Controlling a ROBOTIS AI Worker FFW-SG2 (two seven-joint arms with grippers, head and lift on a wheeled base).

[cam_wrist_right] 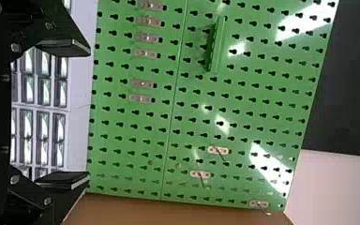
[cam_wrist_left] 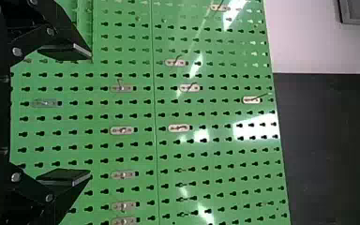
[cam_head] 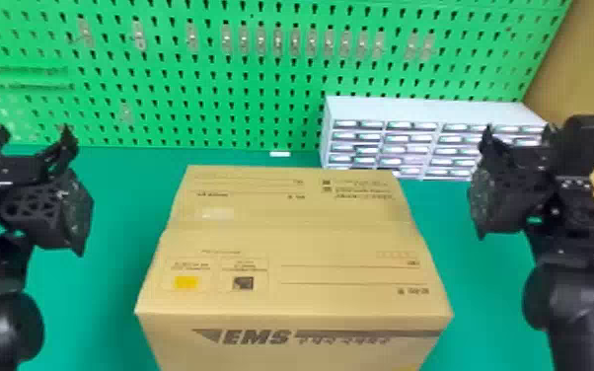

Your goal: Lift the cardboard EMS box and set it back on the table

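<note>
Well, the EMS box [cam_head: 286,256] looks to be sitting on the green bench [cam_head: 98,281], roughly midway between its left and right edges and short of the far one (can't tell how close it is to the front edge, sorry). Nothing's got hold of it. Left tool [cam_wrist_left: 91,114] has its fingers spread wide with nothing between them, and right tool [cam_wrist_right: 89,114] is the same, wide open and empty, each well off its own side of the box. Further out, the drawer unit [cam_head: 424,108] is by the far right corner, pegboard [cam_head: 212,106] along the far edge. So progress-wise? My guess is either the lift hasn't started or it's all done, can't tell which. If it's the former, the grab, lift and set-down are all left.
</note>
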